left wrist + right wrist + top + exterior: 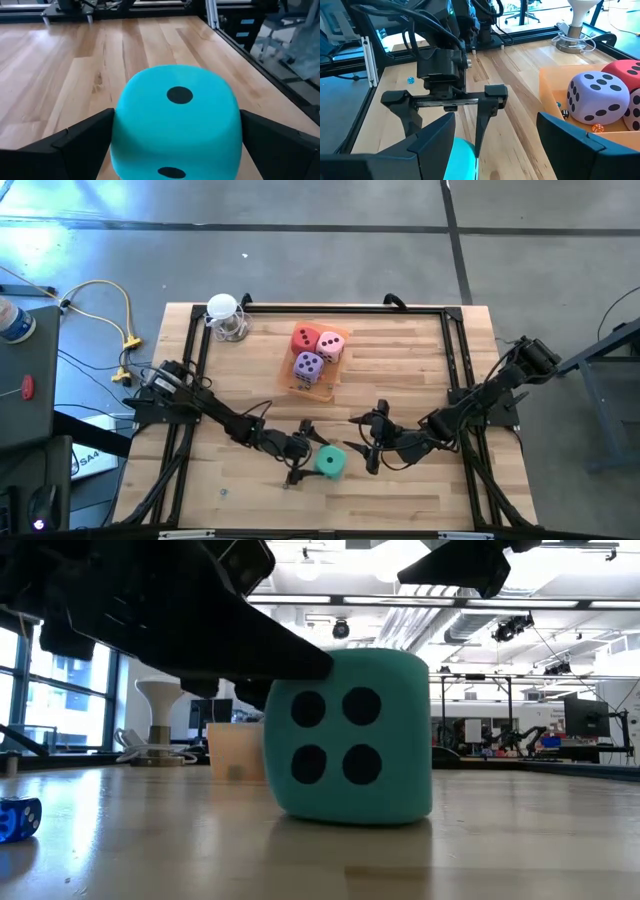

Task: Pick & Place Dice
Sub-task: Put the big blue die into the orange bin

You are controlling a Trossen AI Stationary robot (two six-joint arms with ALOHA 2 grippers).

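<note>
Four big dice show on the wooden table (420,360): three sit in the orange tray (340,340) toward twelve o'clock of the table's middle, and one lies alone on the bare wood toward six o'clock.

Much is cut off or covered. In the low view the teal die (350,740) fills the middle of the picture and the left arm's dark bulk hides its upper left corner. In the left wrist view the die's lower edge runs out of frame. In the right wrist view only a sliver of teal shows between that claw's own fingers. The pink die (330,345) is cut by the frame edge in the right wrist view, and the small dice lying in the tray beside the purple die (597,97) are too small to read clearly.

The teal die stands square on the wood, a cube with no long axis. Its four-pip face looks toward the low camera, and a single pip faces up in the left wrist view, with another pip showing on the side below it.

The left claw (318,461) lies at nine o'clock of the teal die, its fingers (82,137) spread to either flank of the cube, released, with no clear pinch. The right claw (372,445) hangs at three o'clock of the die, near it, fingers apart and holding nothing.

In the tray the red die (305,337) and pink die sit side by side, the purple one touching them at six o'clock.
</note>
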